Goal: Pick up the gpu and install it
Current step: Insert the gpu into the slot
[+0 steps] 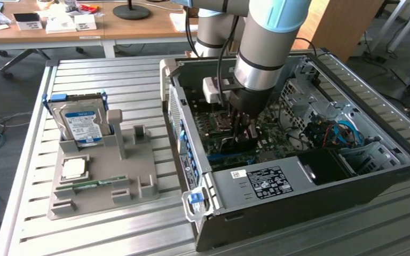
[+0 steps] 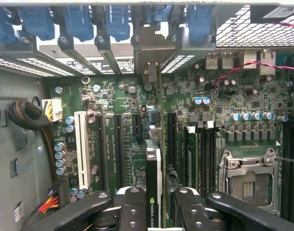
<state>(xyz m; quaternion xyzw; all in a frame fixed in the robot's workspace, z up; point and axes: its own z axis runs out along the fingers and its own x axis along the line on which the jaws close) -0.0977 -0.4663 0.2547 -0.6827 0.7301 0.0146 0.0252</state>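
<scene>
GPU point(image 2: 154, 178) held edge-on between the black fingers point(image 2: 137, 211) of the gripper point(image 2: 154, 211), fingers clamped on its two faces, card standing upright over the motherboard point(image 2: 113, 103), inside the computer case point(image 1: 333, 184). Silver end bracket of the card reaching up to the rear slot wall, between blue slot latches point(image 2: 118, 21).

Largest first: slatted metal table point(image 1: 105, 69) carrying everything. On it, open black computer case, lying on its side, side panel off. Grey and light blue robot arm point(image 1: 266, 48) coming down into the case, gripper point(image 1: 242, 133) low near the board. Power supply point(image 1: 266, 181) with white label at the near end of the case, close beside the gripper. Drive cage with blue cables point(image 1: 344, 133) toward the exterior view's right.

Toward the exterior view's left, well apart from the case, grey parts holder point(image 1: 105, 170). Silver hard drive point(image 1: 80, 125) with blue-white label standing upright in its back slot. Square processor point(image 1: 73, 169) lying flat in a recess. Slim green memory stick point(image 1: 91, 185) lying just beside it, toward the near edge.

Around the card, seen from the wrist: white expansion slot point(image 2: 82, 149) and black slots on one side, memory slots point(image 2: 197, 154) close on the other side, empty processor socket point(image 2: 248, 180) further on. Bundle of black cables point(image 2: 24, 115) with white connector near the case wall, apart from the card. Red and black twisted wire point(image 2: 243, 67) near the rear ports.
</scene>
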